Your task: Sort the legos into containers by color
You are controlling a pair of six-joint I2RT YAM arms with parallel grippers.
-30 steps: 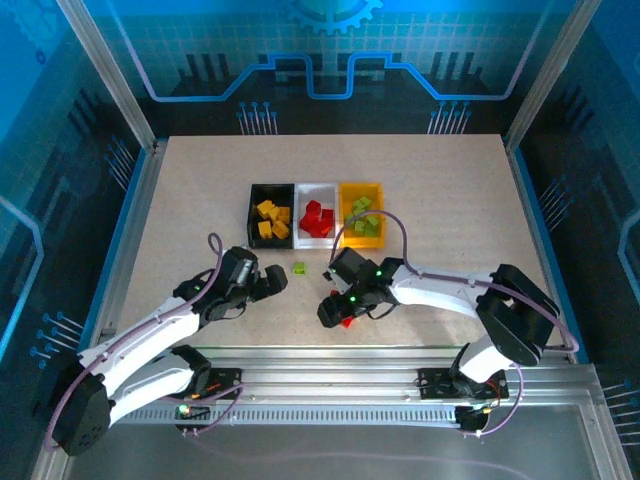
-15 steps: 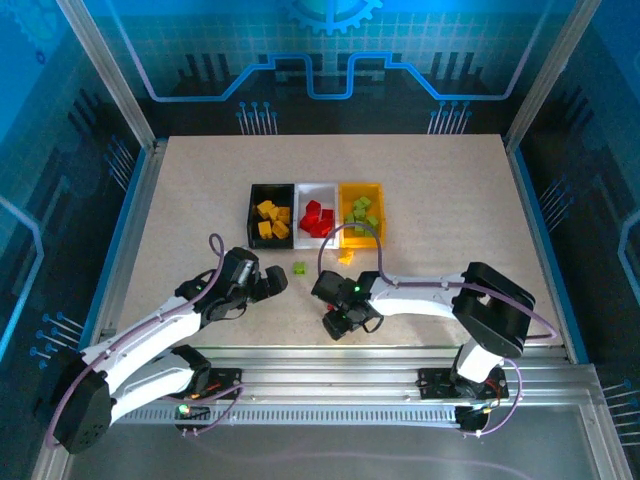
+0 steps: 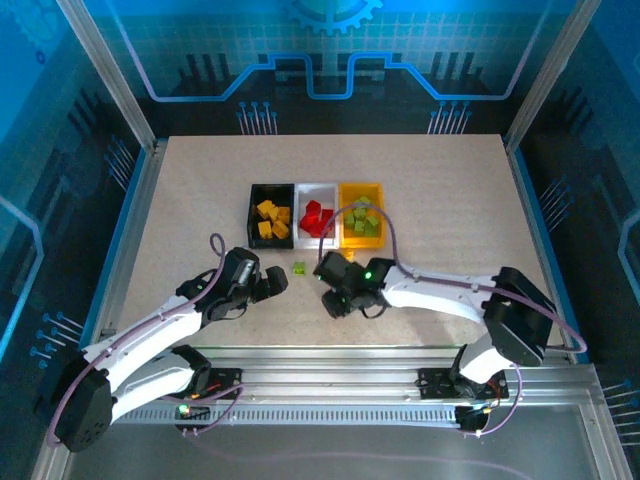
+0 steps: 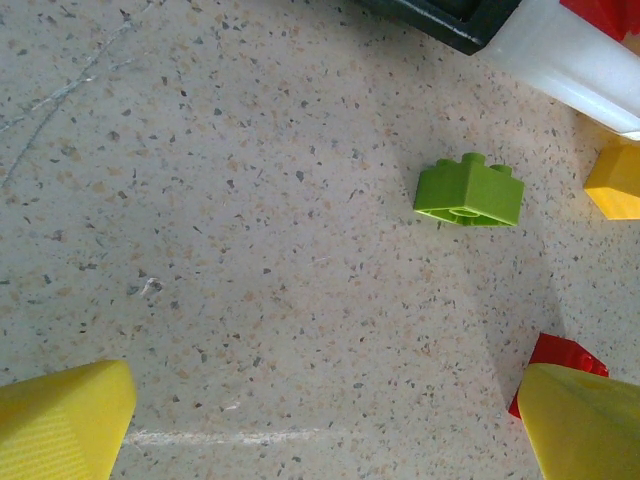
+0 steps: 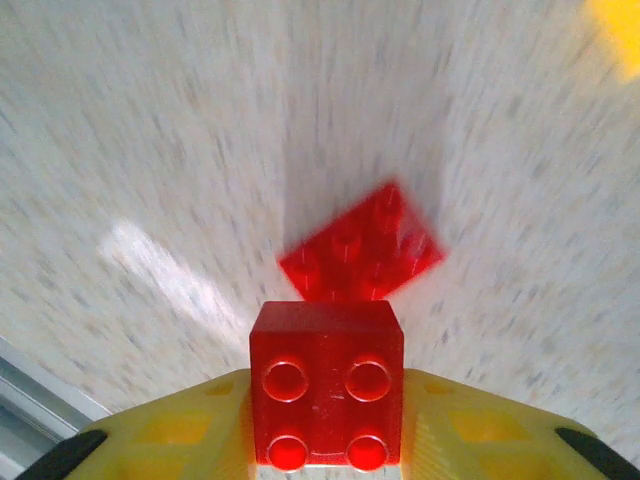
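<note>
Three containers stand in a row: a black bin point(image 3: 252, 213) with yellow-orange legos, a white bin point(image 3: 317, 188) with red ones, a yellow bin point(image 3: 361, 187) with green ones. My right gripper point(image 3: 335, 300) point(image 5: 326, 405) is shut on a red lego point(image 5: 326, 345) held above the table. A second red lego point(image 5: 362, 255) lies on the table just beyond it. A green lego point(image 3: 298, 268) point(image 4: 469, 191) lies between the arms. My left gripper point(image 3: 276, 283) point(image 4: 325, 420) stands open over bare table, near and left of the green lego.
In the left wrist view a yellow-orange lego point(image 4: 612, 180) lies at the right edge, and a red lego point(image 4: 560, 352) peeks out beside my right-hand finger point(image 4: 585, 425). The black bin's corner point(image 4: 440, 20) and white bin's wall point(image 4: 575, 55) sit at the top.
My right gripper has closed on the red lego and moved away from the table's near edge, toward the bins. The left arm has stayed still.
</note>
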